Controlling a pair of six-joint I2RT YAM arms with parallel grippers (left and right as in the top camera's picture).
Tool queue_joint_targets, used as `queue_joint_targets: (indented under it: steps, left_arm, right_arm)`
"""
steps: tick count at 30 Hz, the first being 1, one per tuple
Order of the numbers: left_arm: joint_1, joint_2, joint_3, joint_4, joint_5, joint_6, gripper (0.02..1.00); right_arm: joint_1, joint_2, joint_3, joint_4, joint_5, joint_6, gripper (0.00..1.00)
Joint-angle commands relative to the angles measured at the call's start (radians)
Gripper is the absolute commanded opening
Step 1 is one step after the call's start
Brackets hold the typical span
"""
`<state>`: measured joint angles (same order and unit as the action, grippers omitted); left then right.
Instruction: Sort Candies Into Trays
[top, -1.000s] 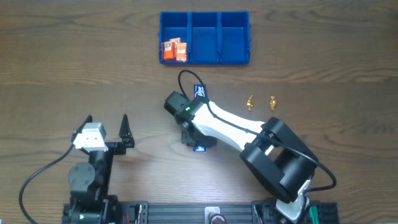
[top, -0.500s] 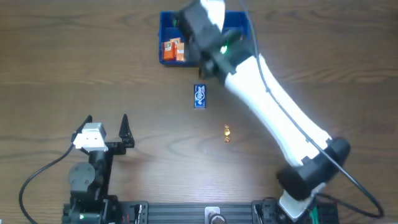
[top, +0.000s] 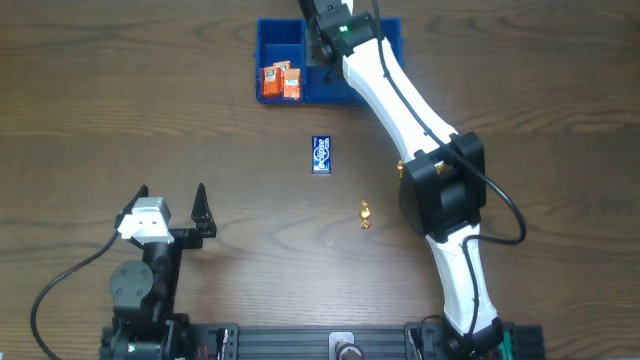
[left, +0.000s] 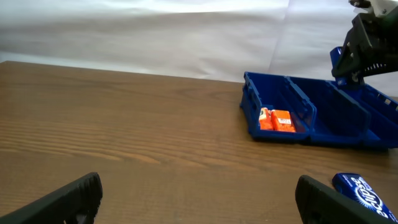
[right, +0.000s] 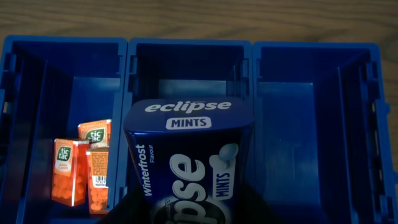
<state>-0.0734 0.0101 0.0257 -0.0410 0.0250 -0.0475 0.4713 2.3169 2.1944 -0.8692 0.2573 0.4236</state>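
a brown wood-grain table (top: 80, 90) fills the scene from above, and the left wrist view shows a pale wall (left: 155, 31) rising behind its far edge. at the left, close to its base, the left gripper (top: 171, 200) sits well above bare wood, its two dark fingers spread wide with nothing between them.

farther up the table and to the right sits the blue tray (top: 330, 101), with three compartments side by side. a small cluster of orange candy boxes (top: 280, 82) stands pressed together in the left compartment, toward the wall nearest the arms.

a loose mint pack (top: 321, 155), blue and lying flat on the wood, sits apart from the tray on the arms' side, roughly in line with the divider between the left and middle compartments. to its right and nearer the bases, well apart from it, lies a gold-wrapped candy (top: 366, 214).

the white right arm (top: 440, 190) stands at the right and stretches up and leftward across the table. the right gripper (top: 325, 30) is above the tray, clamped on a held mint pack (right: 186, 168), also blue. in the right wrist view this pack hangs over the middle compartment, with the orange boxes one compartment over. whether it touches the compartment floor cannot be told.
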Motion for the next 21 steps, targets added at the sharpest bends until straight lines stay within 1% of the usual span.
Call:
queue_joint_targets:
  steps: [1, 2, 3, 5, 6, 10, 13, 15, 17, 19, 21]
  left_arm:
    - [0.003, -0.006, -0.021, -0.037, -0.009, 0.011, 0.998]
    - [0.003, -0.006, -0.021, -0.037, -0.009, 0.011, 0.996]
    - [0.003, -0.006, -0.021, -0.037, -0.009, 0.011, 0.998]
    - [0.003, -0.006, -0.021, -0.037, -0.009, 0.011, 0.998]
    - [0.003, -0.006, -0.021, -0.037, -0.009, 0.011, 0.998]
    - [0.003, -0.006, -0.021, -0.037, -0.009, 0.011, 0.998]
    - [0.003, -0.006, -0.021, -0.037, -0.009, 0.011, 0.998]
    - [0.003, -0.006, -0.021, -0.037, -0.009, 0.011, 0.998]
    - [0.003, -0.006, -0.021, -0.037, -0.009, 0.011, 0.996]
    - [0.003, -0.006, -0.021, -0.037, -0.009, 0.011, 0.998]
    - [0.003, -0.006, -0.021, -0.037, -0.009, 0.011, 0.998]
  right_arm:
    - [-0.001, 0.025, 0.024, 0.010, -0.013, -0.014, 0.529]
    - [-0.001, 0.025, 0.024, 0.010, -0.017, -0.019, 0.656]
    - [0.003, 0.025, 0.024, 0.012, -0.016, -0.035, 0.748]
    - [0.016, 0.010, 0.024, 0.009, -0.016, -0.036, 0.838]
    - [0.025, -0.014, 0.024, 0.000, -0.016, -0.036, 0.862]
    - [0.075, -0.128, 0.006, -0.118, -0.016, -0.023, 0.886]
    - [0.132, -0.201, -0.155, -0.179, -0.025, 0.073, 0.893]
    - [0.155, -0.206, -0.298, -0.163, -0.073, 0.143, 0.895]
    - [0.172, -0.206, -0.450, -0.074, -0.103, 0.184, 0.893]
    - [0.193, -0.205, -0.556, -0.012, -0.106, 0.223, 0.893]
    - [0.201, -0.205, -0.621, 0.022, -0.106, 0.236, 0.890]
